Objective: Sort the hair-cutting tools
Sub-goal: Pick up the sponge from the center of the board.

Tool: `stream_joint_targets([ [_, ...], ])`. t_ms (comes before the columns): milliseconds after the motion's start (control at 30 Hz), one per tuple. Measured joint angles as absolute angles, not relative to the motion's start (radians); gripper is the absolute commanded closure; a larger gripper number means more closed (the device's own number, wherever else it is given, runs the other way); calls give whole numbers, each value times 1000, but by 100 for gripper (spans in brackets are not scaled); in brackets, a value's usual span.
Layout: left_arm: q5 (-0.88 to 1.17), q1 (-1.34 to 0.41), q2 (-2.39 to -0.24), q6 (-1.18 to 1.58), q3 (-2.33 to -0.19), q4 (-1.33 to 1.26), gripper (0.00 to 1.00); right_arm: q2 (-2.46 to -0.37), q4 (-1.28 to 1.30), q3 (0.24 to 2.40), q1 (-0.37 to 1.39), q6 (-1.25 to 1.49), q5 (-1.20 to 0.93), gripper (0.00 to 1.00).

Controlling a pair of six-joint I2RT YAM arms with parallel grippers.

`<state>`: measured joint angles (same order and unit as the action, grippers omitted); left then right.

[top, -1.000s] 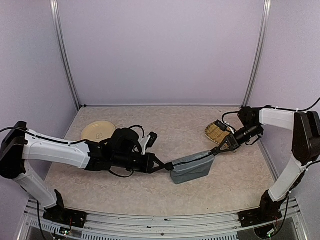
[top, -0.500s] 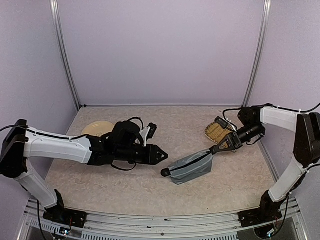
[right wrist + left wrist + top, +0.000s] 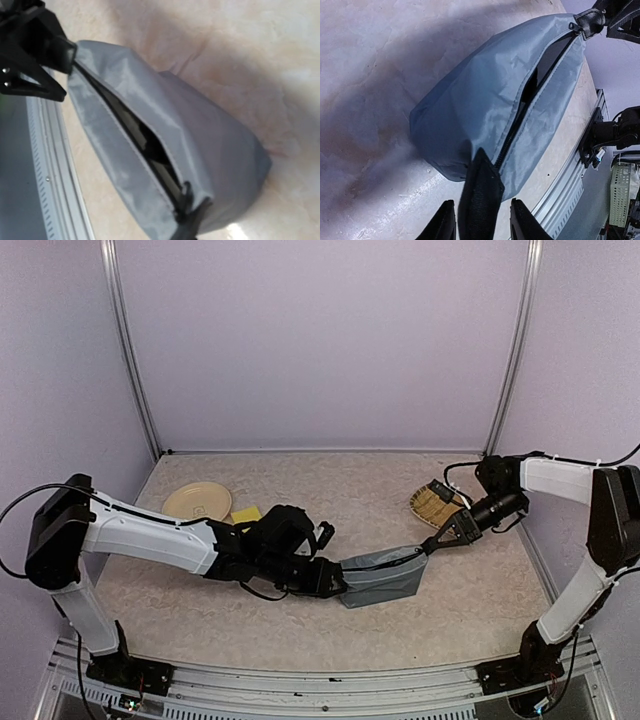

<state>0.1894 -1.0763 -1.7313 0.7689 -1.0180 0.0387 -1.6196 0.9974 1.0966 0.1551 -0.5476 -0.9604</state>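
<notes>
Found a grey fabric zip pouch [image 3: 385,580] lying on the speckled beige tabletop [image 3: 330,480], stretched between the two arms, zip along its top edge and partly undone. Saw, through the slit in the right wrist view, a dark flat object [image 3: 150,145] lodged inside the pouch, possibly a hair-cutting tool, too shadowed to name. Noted the left gripper [image 3: 482,210] low at the pouch's left end, jaws standing apart on either side of a black strap tab [image 3: 480,185] sewn to that end, a sliver of gap showing along each finger, nothing clamped. Made out the right gripper [image 3: 434,542] at the opposite end, right against a second black tab [image 3: 590,22] by the zip's end; could not tell from any view between a clamp on that tab and a mere flanking of it. Spotted, well away at the left rear of the table, a round beige plate [image 3: 195,502] with a small yellow flat piece [image 3: 246,513] just beside it, and a woven straw basket [image 3: 430,505] toward the back right, near the right arm's wrist
</notes>
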Motion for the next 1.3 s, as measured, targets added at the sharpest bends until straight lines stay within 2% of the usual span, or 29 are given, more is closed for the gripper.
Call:
stream_joint_targets([
  [67,192,-1076,-1737,773,-1018,41,71,-1620,990,1097,155,-538,-937,80],
  [233,189,-1072,-1734,781,-1032,46,62,-1622,974,1096,155,-524,-898,80],
  [567,183,-1041,-1719,820,-1038,40,64,-1622,974,1096,170,-522,-876,80],
  [667,170,-1031,-1719,823,-1042,44,62,-1622,974,1096,180,-522,-873,76],
  [833,65,-999,-1706,806,-1103,157,57,-1622,983,1097,184,-526,-868,54],
  [900,-12,-973,-1700,799,-1151,241,51,-1619,993,1097,186,-526,-858,37],
  [933,-60,-953,-1697,798,-1176,281,51,-1616,999,1098,186,-531,-849,7],
  [967,-101,-931,-1694,800,-1193,310,50,-1610,1003,1099,186,-537,-839,1],
  [1100,-198,-798,-1672,816,-1186,374,54,-1567,1010,1116,187,-540,-794,0],
  [1300,-215,-620,-1667,863,-1065,360,61,-1492,991,1134,187,-529,-702,0],
])
